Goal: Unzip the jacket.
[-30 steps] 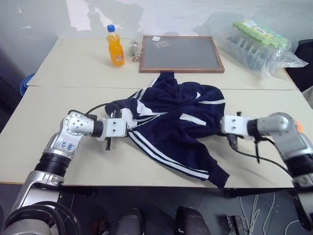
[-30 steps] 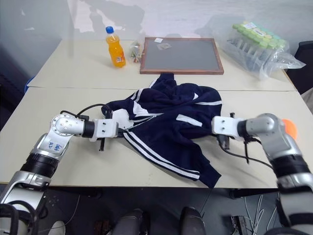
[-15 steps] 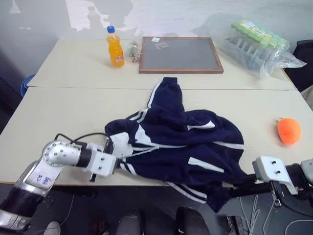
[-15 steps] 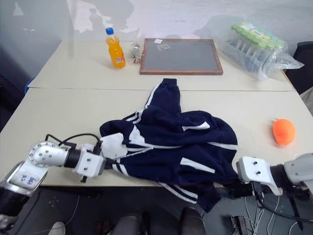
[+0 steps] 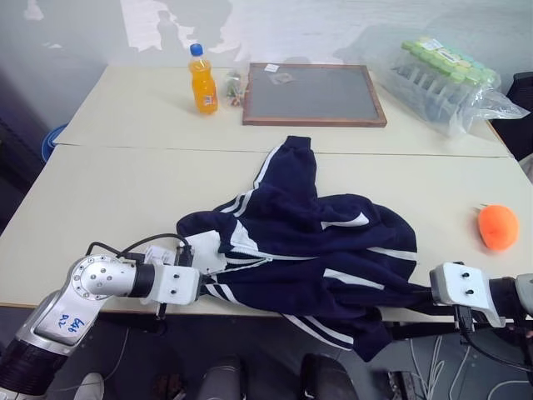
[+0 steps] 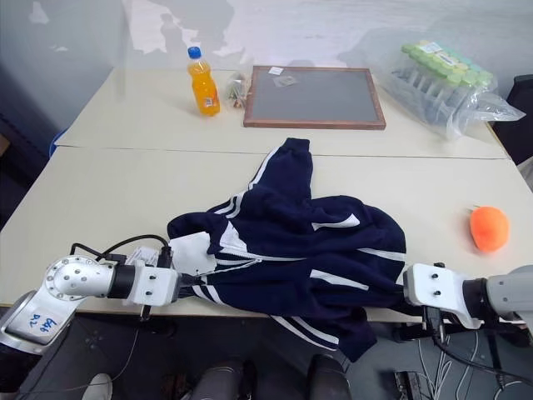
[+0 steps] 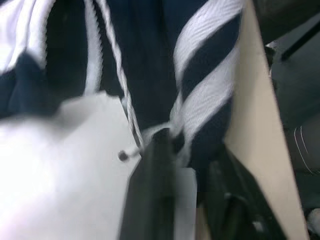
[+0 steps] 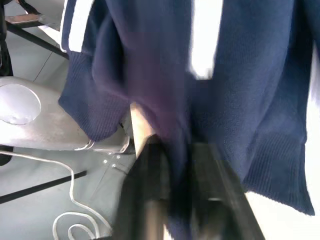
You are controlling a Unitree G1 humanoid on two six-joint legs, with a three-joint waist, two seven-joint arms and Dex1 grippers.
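Jacket [image 5: 308,242] lies crumpled at bench [image 5: 100,192] near edge, sleeve cuff hanging over, left end effector [image 7: 187,165] clenched on striped fabric beside paper tag [image 7: 65,150], right end effector [image 8: 172,165] clenched on hem, likely to spread it for zipper access.

Our left arm lies low along the near edge, left gripper [image 7: 187,175] pointing right, its fingers [image 7: 155,165] pinching navy fabric. Our right gripper [image 8: 172,180] points left from the near right, its fingers [image 8: 150,170] straddling cloth.
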